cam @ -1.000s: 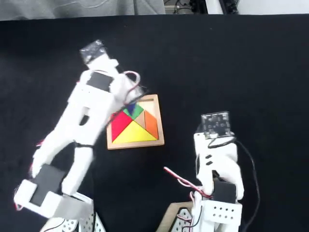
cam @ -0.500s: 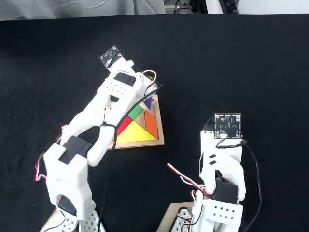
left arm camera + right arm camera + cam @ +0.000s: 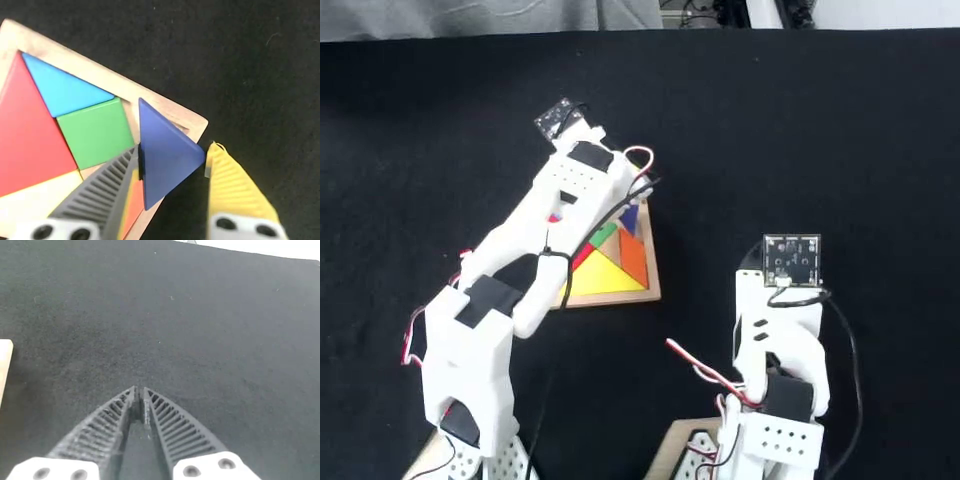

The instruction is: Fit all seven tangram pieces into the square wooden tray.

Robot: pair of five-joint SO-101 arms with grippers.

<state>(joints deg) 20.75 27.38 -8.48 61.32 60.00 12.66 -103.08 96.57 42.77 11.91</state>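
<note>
My left gripper is clamped on the blue triangle, which hangs over the tray corner with one point past the rim. The open slot lies inward, beside the green square, so I judge the triangle needs shifting that way. My right gripper is closed on nothing, well apart from the tray.

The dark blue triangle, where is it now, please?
In the left wrist view, the dark blue triangle is held in the left gripper over a corner of the tray, beside the green square.
</note>
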